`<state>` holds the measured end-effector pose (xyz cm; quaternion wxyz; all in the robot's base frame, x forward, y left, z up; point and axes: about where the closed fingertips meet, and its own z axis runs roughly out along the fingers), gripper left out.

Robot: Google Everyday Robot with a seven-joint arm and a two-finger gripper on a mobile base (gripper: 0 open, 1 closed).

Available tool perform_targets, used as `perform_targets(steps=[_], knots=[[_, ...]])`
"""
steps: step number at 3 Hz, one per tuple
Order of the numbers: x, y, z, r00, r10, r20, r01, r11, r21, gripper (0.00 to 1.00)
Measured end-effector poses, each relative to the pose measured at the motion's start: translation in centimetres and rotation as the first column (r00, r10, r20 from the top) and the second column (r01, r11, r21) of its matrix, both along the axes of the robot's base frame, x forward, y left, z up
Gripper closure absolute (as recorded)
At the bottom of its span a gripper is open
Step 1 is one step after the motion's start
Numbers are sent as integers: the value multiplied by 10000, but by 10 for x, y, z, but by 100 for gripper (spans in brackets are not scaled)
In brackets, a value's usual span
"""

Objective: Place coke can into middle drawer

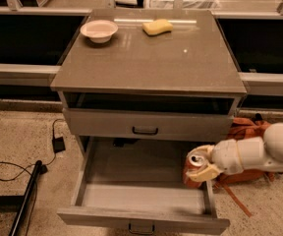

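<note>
The coke can (194,167), red-orange with a silver top, is held tilted in my gripper (203,164), whose pale fingers are shut around it. It hangs over the right side of the open drawer (136,196), just inside the right wall and above the bare grey floor. The drawer is pulled out at the bottom of the grey cabinet and has a small dark handle on its front panel. My white arm reaches in from the right.
A closed drawer front (145,125) with a dark handle sits above the open one. On the cabinet top (151,63) are a white bowl (99,30) and a yellow sponge (157,26). A brown bag (247,132) lies on the floor right; cables (58,144) and a black pole (26,200) lie left.
</note>
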<state>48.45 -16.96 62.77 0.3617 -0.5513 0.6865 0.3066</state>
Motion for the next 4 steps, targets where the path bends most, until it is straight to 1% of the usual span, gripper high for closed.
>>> perform_targets(steps=[1,2,3,4], knots=[[-7,6,-48,9943,-1056,-162,1068,9877,1144,100],[-8,8,-61,9943,-1046,-201,1063,9859,1293,100],[7,22,-57,9824,-1698,777,1445,9547,2601,100],[13,64,-64,9584,-2038,1998,1390,9447,2969,100]])
